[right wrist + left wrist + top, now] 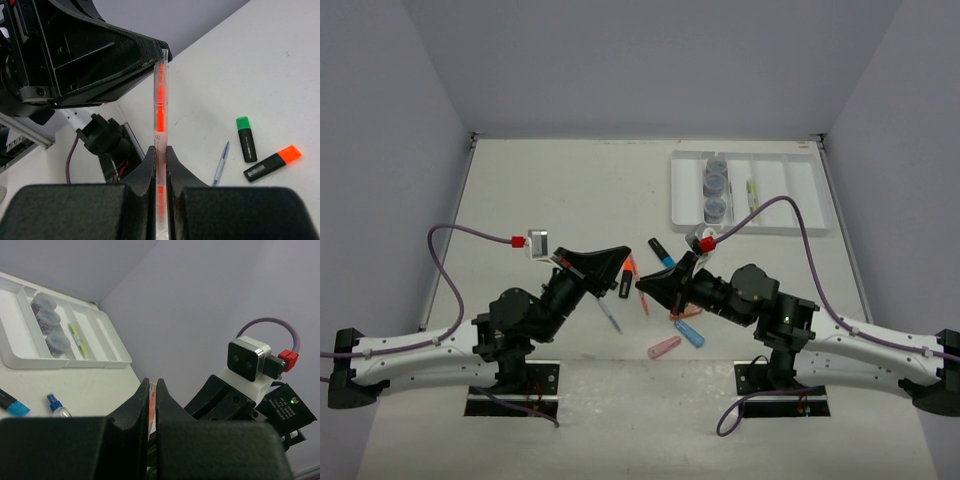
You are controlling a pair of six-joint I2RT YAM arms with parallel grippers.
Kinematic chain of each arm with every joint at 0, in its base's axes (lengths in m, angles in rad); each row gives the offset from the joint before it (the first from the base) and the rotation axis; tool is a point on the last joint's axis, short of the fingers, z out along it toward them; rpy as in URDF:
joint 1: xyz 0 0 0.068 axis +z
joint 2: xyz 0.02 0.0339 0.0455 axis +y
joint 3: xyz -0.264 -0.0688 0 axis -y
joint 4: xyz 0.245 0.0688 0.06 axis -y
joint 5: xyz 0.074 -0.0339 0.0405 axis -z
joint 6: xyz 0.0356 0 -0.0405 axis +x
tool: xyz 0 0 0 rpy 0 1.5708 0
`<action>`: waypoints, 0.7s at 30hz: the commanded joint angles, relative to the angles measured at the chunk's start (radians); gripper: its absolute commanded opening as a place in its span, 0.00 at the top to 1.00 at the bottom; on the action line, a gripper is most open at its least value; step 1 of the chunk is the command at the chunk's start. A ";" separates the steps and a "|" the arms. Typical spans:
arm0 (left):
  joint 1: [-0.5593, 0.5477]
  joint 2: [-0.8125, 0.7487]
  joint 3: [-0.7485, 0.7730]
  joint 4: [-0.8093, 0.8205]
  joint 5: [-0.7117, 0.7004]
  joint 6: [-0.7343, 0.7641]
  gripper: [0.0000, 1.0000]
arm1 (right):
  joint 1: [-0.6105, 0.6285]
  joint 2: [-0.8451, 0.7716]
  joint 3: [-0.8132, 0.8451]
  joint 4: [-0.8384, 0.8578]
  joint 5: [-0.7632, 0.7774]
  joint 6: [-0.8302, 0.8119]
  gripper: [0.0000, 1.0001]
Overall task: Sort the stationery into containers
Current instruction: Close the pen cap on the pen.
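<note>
From above, my left claw (624,257) and my right claw (640,285) meet tip to tip over the middle of the desk (560,190). Both are closed on one thin orange pen (631,267), held up off the desk between them. The white tray (808,205) sits at the back on the right. Three round jars (716,186) stand in a row in its second slot from the left. A yellow-green pen (752,195) lies in the slot next to them. A blue-capped highlighter (662,252) lies just behind my right claw. A pink capsule piece (664,346) and a blue capsule piece (692,335) lie in front of it.

From my left wrist, my two fingers (135,410) are squeezed nearly together, and the orange pen (151,405) shows in the thin gap. A small bottle (56,406) with a blue top lies on the desk, apart from the tray (10,315).

From my right wrist, my right claw (160,150) is shut tight on the pen (160,100). The pen runs straight up to the tip of my left claw (161,54), which pinches its far end. To the right, on the desk, a green-capped highlighter (245,137), an orange-capped highlighter (272,162) and a blue pen (220,167) lie close together.
</note>
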 commanded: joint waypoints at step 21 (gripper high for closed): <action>-0.014 -0.050 0.064 -0.133 0.154 0.165 1.00 | -0.005 0.118 0.087 0.137 -0.043 -0.012 0.80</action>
